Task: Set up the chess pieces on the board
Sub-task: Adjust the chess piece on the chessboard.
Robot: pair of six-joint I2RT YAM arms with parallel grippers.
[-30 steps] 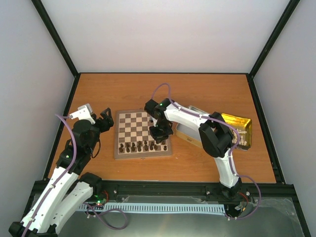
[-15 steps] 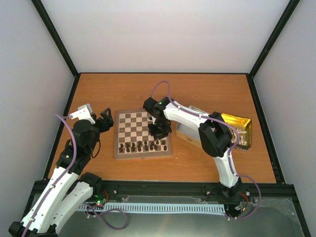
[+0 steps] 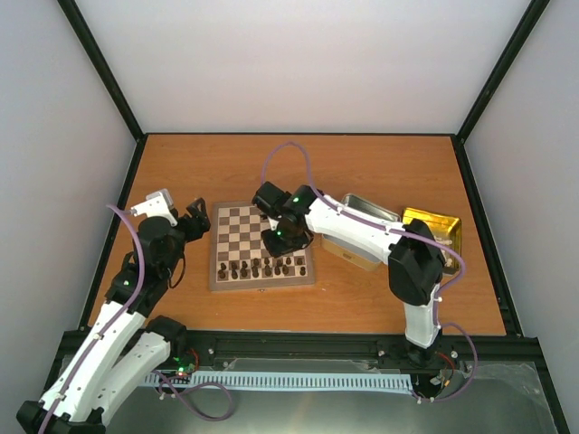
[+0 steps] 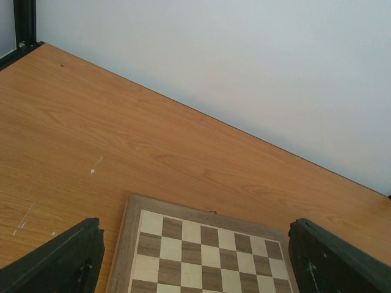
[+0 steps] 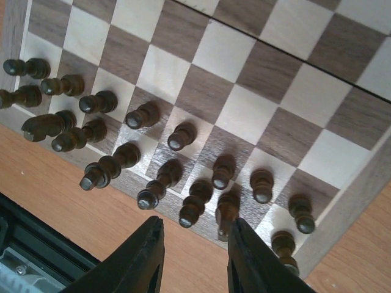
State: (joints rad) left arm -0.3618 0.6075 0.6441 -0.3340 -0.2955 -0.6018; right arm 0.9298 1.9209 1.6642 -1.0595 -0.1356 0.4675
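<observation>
The right gripper (image 5: 195,244) hung over the near rows of the board (image 3: 237,226) at mid-table, jaws parted and empty, with the upright dark chess pieces (image 5: 181,135) directly below. The left gripper (image 4: 195,241), jaws wide and empty, sat off the board's left edge, farther away.

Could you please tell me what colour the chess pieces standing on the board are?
The chess pieces are dark brown, clearest in the right wrist view.
</observation>
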